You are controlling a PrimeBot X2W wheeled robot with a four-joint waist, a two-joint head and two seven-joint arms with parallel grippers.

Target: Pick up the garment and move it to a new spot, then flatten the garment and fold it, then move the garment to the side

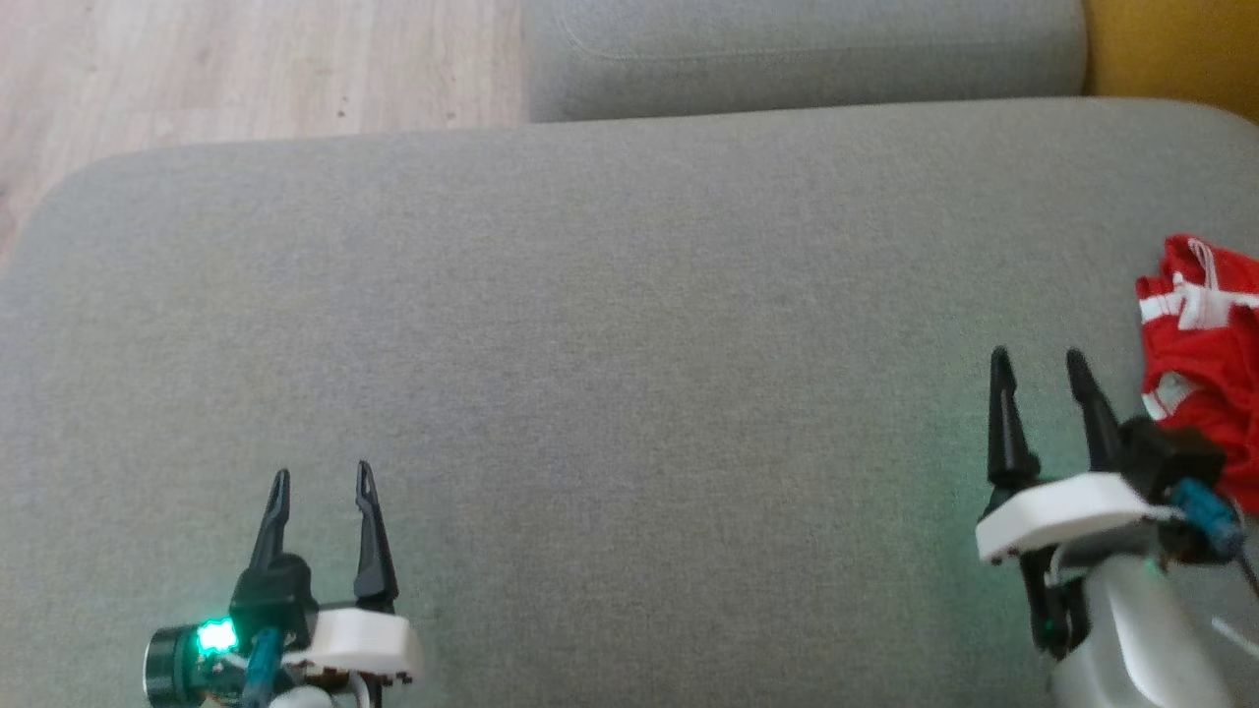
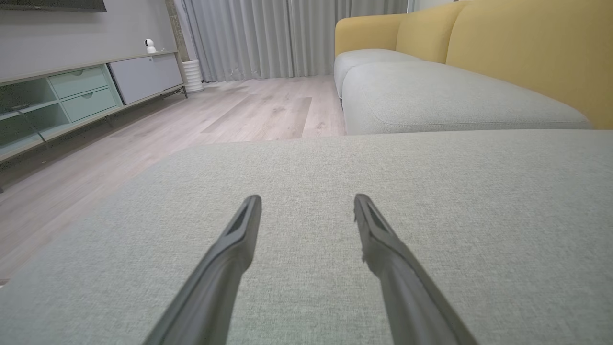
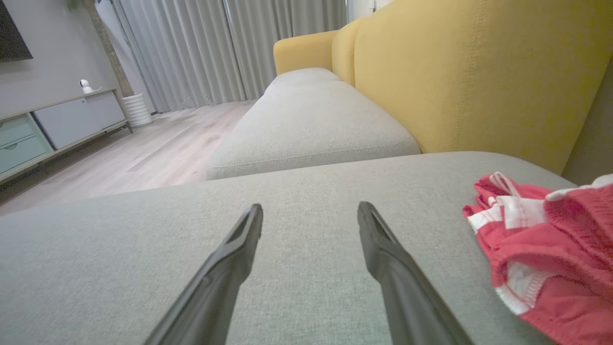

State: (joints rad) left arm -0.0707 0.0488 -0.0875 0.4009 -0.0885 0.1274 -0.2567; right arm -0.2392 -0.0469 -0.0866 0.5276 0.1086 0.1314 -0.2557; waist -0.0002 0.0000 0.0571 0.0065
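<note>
This is a home living room, with a yellow-backed sofa (image 3: 455,72), long grey curtains (image 2: 268,38), a low media cabinet (image 2: 86,91) and a wooden floor (image 2: 239,115).

No text, label, brand, number or sign can be read in any of the views. The red garment (image 1: 1208,346) at three o'clock in the head view has white bands, and no lettering is legible on them.
</note>
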